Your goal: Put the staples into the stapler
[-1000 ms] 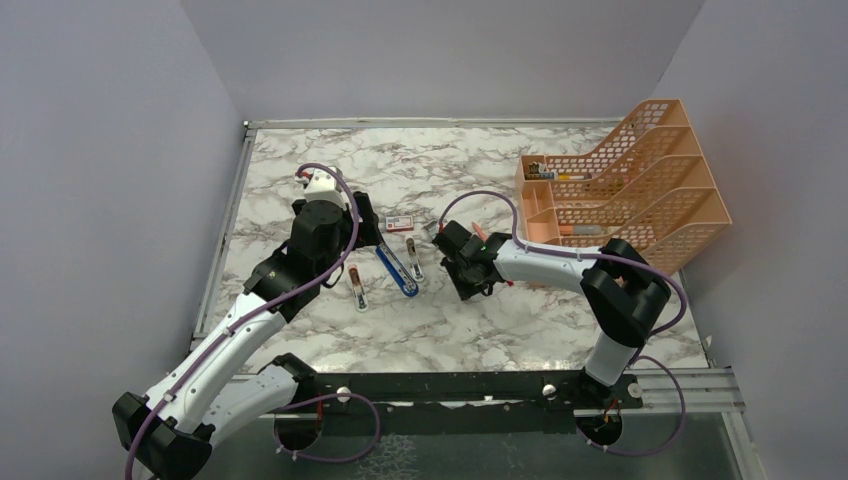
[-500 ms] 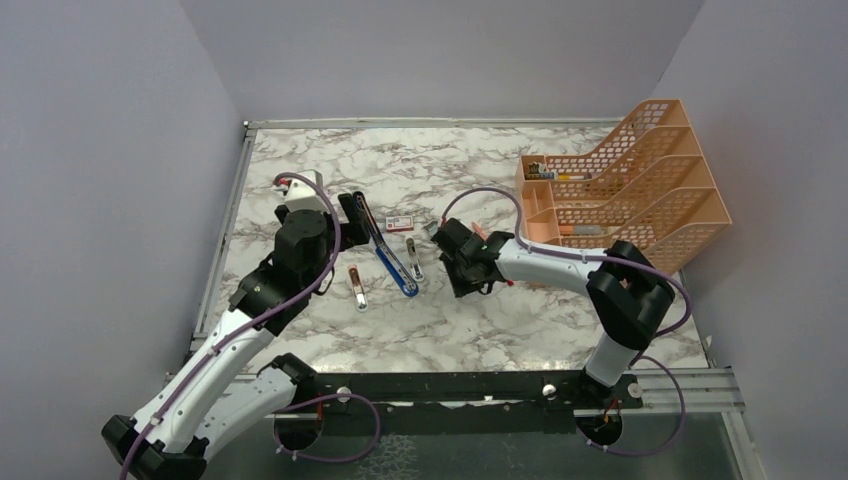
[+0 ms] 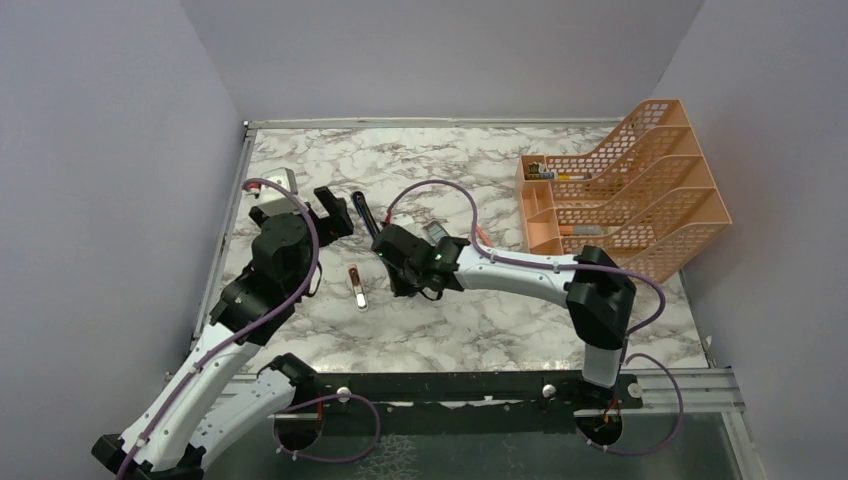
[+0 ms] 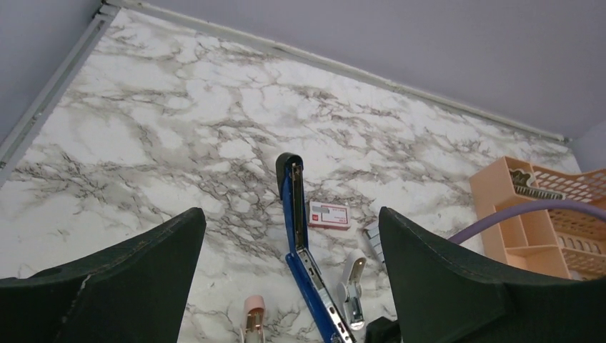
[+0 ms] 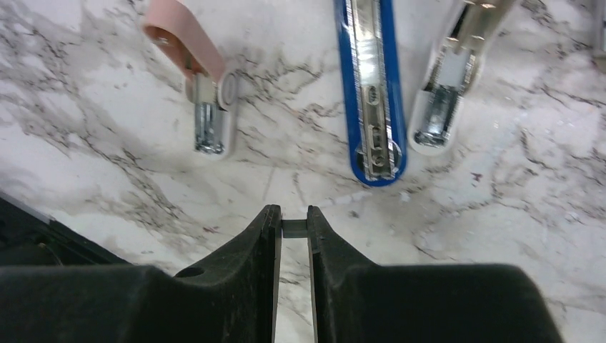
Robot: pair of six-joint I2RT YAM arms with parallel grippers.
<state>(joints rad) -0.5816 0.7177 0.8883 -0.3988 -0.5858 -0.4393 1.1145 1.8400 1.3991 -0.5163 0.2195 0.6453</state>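
The blue stapler [image 4: 300, 243] lies opened out on the marble table, its silver channel [image 5: 369, 86] facing up. In the top view only its far half [image 3: 365, 215] shows past my right arm. My right gripper [image 5: 294, 228] is shut on a short grey strip of staples [image 5: 294, 229], just short of the stapler's near end [image 5: 374, 161]. From above, that gripper [image 3: 412, 288] hangs over the stapler. My left gripper [image 4: 291, 214] is open and empty, raised to the left of the stapler's far end [image 3: 335, 212]. The red-and-white staples box [image 4: 329, 215] and its grey tray [image 4: 373, 239] lie right of the stapler.
A small pink stapler [image 5: 196, 86] lies left of the blue one, and it shows from above [image 3: 356, 285]. A white one [image 5: 450, 78] lies to its right. An orange tiered desk organiser [image 3: 625, 190] stands at the back right. The table's left rail [image 3: 232, 215] runs beside my left arm.
My right gripper has swung left from beside the organiser to the stapler's near end. My left gripper has drawn back to the left, leaving the stapler folded open.
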